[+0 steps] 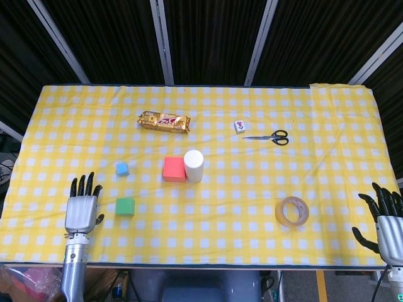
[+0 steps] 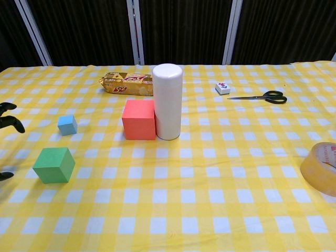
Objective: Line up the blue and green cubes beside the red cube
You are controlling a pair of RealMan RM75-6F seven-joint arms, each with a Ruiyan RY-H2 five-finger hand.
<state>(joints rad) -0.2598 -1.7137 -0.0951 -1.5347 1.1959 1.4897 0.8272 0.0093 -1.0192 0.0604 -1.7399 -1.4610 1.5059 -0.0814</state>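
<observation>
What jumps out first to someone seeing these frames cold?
The red cube at the middle of the yellow checked tablecloth, touching the tall white cylinder on its right. Then the small blue cube and larger green cube apart to its left, with the left hand open beside the green one.

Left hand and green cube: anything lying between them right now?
Nothing: only bare checked cloth separates the left hand from the green cube, clearest in the head view.

Tape roll (image 2: 321, 169) and left robot hand (image 2: 7, 122) edge-cropped in chest view.
</observation>
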